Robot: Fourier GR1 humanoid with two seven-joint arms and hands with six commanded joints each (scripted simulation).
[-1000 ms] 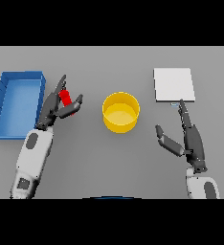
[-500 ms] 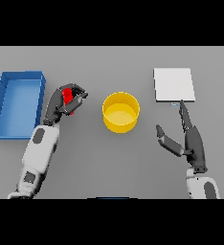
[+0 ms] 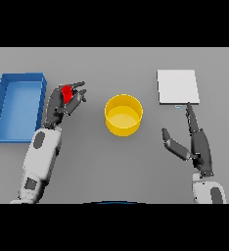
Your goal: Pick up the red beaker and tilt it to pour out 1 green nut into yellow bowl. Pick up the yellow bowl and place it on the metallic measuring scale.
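left robot hand: i see my left robot hand (image 3: 62,104) with its fingers partly open round the red beaker (image 3: 67,93), to the left of the yellow bowl (image 3: 123,114) and just right of the blue tray (image 3: 17,106).
right robot hand: my right robot hand (image 3: 197,142) shows at the lower right, fingers straight and spread apart, holding nothing, its longest finger pointing up toward the metallic measuring scale (image 3: 178,86).
red beaker: only a small red patch shows between the dark fingers, so i cannot tell its tilt, nor whether it is lifted off the counter (image 3: 111,166).
green nut: i cannot see one (the beaker's mouth is too blurred to tell).
yellow bowl: upright in the middle of the counter, well apart from the beaker and from the scale; its inside looks empty to me.
step, as i judge it: the beaker is between my fingers but not firmly gripped, and not yet over the bowl; the pour is not yet done.
risk one: if i tilt while the beaker is off to the side, the nut lands on the counter and may roll away.
risk two: too steep a tilt could drop more than one nut.
risk three: with so little of the beaker showing, i cannot check the grip, and it may slip as the wrist rolls.
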